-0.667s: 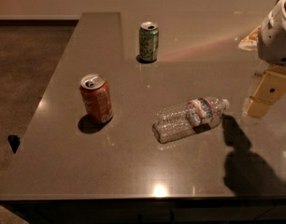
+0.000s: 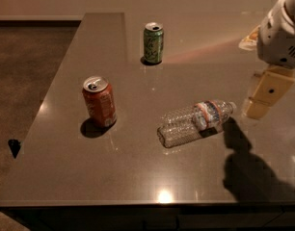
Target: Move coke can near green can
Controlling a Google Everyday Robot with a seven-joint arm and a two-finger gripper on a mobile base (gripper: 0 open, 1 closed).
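Bottle [image 2: 195, 121] lies on its side near centre. Coke can [image 2: 100, 102] stands upright to its left: judged light, thin-walled and smooth, best taken across mid-body. Gripper [image 2: 263, 95] hangs at right, spread wide open; green can [image 2: 153, 43] stands far, well apart.

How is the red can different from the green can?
The coke can is red-orange; the green can is light green. The coke can stands nearer the camera; the green can stands farther back. Both are upright, silver-topped and look alike in size. The hand hangs at the right, touching neither.
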